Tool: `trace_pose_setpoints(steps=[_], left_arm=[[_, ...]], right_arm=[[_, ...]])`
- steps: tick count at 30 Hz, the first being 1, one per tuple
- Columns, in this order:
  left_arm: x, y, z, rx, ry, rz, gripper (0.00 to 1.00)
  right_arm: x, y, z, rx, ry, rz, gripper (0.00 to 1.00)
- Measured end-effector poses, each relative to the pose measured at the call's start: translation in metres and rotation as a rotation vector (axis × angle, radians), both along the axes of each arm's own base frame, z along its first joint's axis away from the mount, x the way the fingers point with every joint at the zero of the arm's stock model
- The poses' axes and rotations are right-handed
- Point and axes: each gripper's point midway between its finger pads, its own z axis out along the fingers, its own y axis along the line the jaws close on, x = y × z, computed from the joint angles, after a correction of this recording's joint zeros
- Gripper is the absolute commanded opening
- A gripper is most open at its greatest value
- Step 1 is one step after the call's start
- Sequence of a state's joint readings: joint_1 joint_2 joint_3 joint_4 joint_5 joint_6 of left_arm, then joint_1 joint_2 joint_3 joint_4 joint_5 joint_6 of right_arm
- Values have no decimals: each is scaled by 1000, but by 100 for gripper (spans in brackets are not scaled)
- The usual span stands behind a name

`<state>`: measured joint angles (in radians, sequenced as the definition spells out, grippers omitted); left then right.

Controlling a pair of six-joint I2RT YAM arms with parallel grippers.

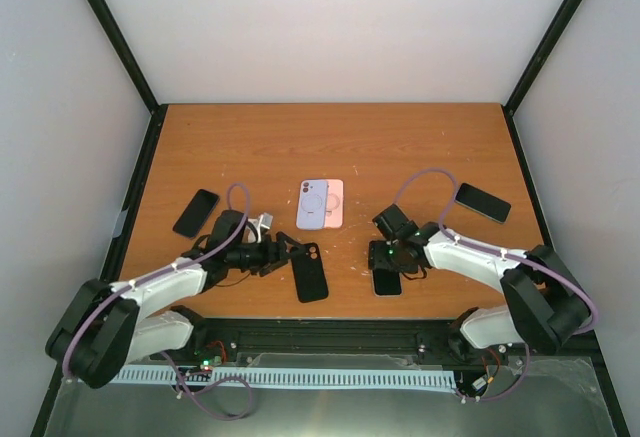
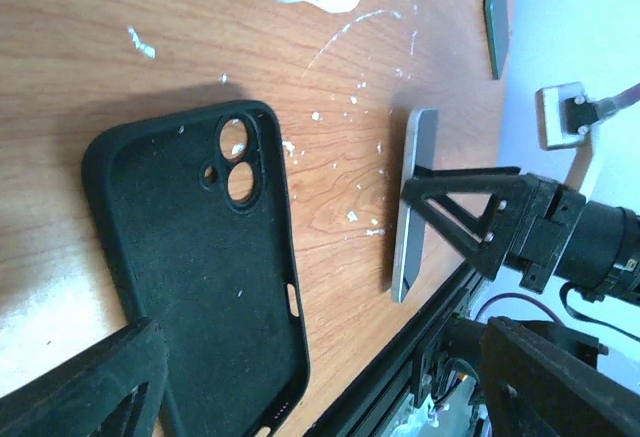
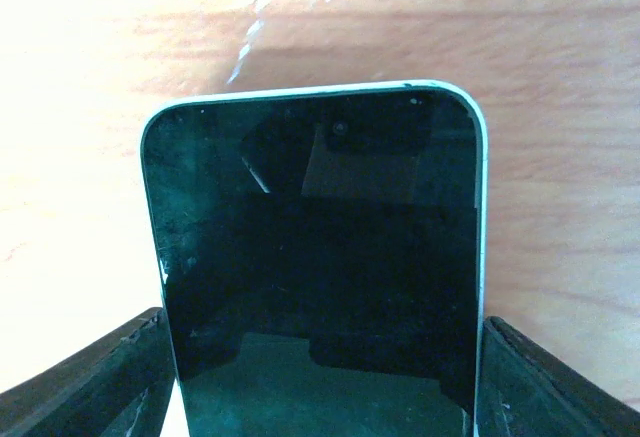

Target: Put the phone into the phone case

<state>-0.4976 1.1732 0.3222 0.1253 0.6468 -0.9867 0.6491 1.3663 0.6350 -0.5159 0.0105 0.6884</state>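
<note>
Phone (image 3: pixel 320 257): lying flat, screen up, near the front edge of the surface (image 1: pixel 400 147), just right of the case and not touching it.
Case (image 2: pixel 200 267): black, open side up, camera holes at the far end, flat on the wood.
Right pincer (image 1: pixel 388 265): one finger along each long side of the phone; honestly can't tell if it's squeezing yet or just straddling.
Left pincer (image 1: pixel 293 252): spread wide above the far end of the case, holding nothing.
Worry 1: the phone is thin and flat on the wood, so the fingers might ride over its edges and it pops out or skids toward the front lip.
Worry 2: nothing's pinning the case, so I'd guess it slides away once the phone gets pushed in.
Worry 3: come in tilted and a soft corner folds under instead of seating.
Worry 4: both arms are working close together, so a bump looks easy.
</note>
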Motion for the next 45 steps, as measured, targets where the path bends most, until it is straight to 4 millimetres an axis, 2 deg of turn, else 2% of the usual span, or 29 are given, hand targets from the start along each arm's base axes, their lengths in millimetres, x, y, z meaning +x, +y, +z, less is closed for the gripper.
trace_pose_setpoints(steps=[3, 5, 11, 15, 19, 25, 29, 35, 39, 45], left_arm=[[5, 7, 8, 6, -35, 37, 97], [8, 15, 12, 12, -44, 64, 99], [18, 38, 22, 17, -63, 149, 99], [15, 41, 24, 1, -63, 151, 97], [5, 42, 15, -23, -27, 143, 94], [0, 46, 10, -7, 3, 160, 89], [-2, 50, 5, 32, 51, 178, 89], [0, 56, 9, 59, 46, 207, 89], [0, 58, 11, 66, 37, 221, 89], [0, 59, 9, 74, 45, 225, 85]], right_arm=[[-8, 12, 2, 33, 22, 25, 61], [-13, 20, 5, 52, 31, 37, 59], [-16, 46, 31, 171, 1, 48, 58], [-17, 70, 45, 241, -10, 77, 58], [-15, 100, 55, 319, -16, 124, 59], [-17, 140, 50, 395, 7, 180, 58], [-19, 172, 46, 431, 28, 220, 58], [-17, 208, 46, 474, 31, 264, 58], [-14, 214, 39, 475, 36, 261, 58], [-14, 211, 24, 440, 56, 251, 58]])
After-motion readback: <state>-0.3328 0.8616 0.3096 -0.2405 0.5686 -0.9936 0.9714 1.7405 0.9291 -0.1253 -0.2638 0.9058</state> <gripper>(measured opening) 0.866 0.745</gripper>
